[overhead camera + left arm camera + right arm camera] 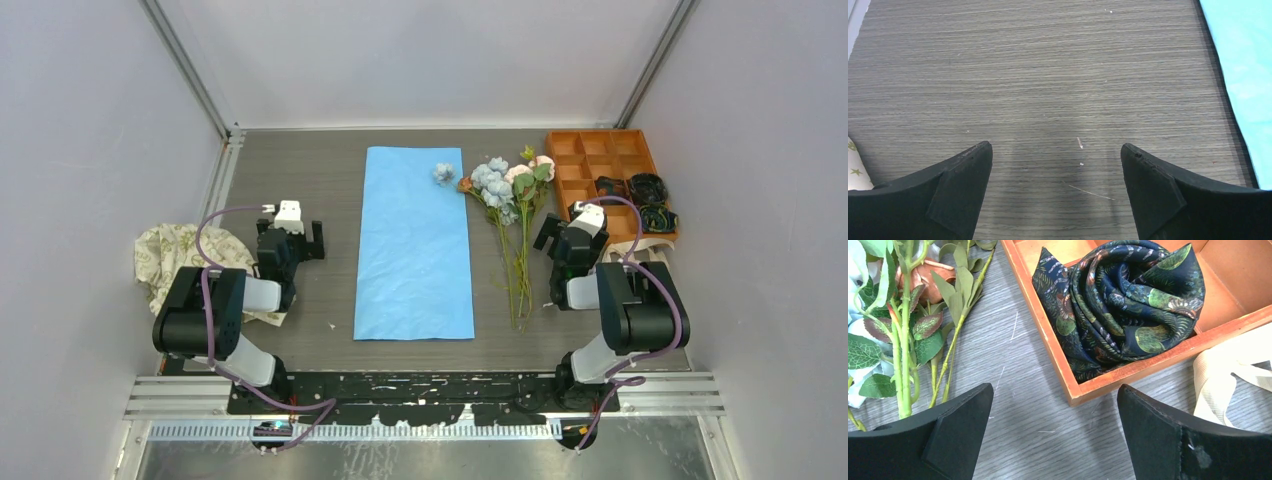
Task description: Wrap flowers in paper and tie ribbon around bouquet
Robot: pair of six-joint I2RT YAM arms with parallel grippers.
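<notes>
The light blue paper (415, 245) lies flat in the middle of the table; its edge shows in the left wrist view (1248, 75). The flowers (510, 195) lie loose just right of it, blooms at the far end, stalks (903, 355) toward me. One small blue bloom (443, 173) rests on the paper's far right corner. The beige ribbon (1218, 375) is bunched beside the tray's near edge. My left gripper (290, 238) (1055, 150) stands open over bare table, left of the paper. My right gripper (572, 238) (1055, 390) is open and empty between stalks and tray. A bouquet is in view.
An orange compartment tray (590, 160) (1048, 340) sits at the back right with dark patterned coils (648, 190) (1118, 300) in its near compartments. A cream printed cloth (180, 255) (855, 170) is crumpled at the left wall, beside my left arm.
</notes>
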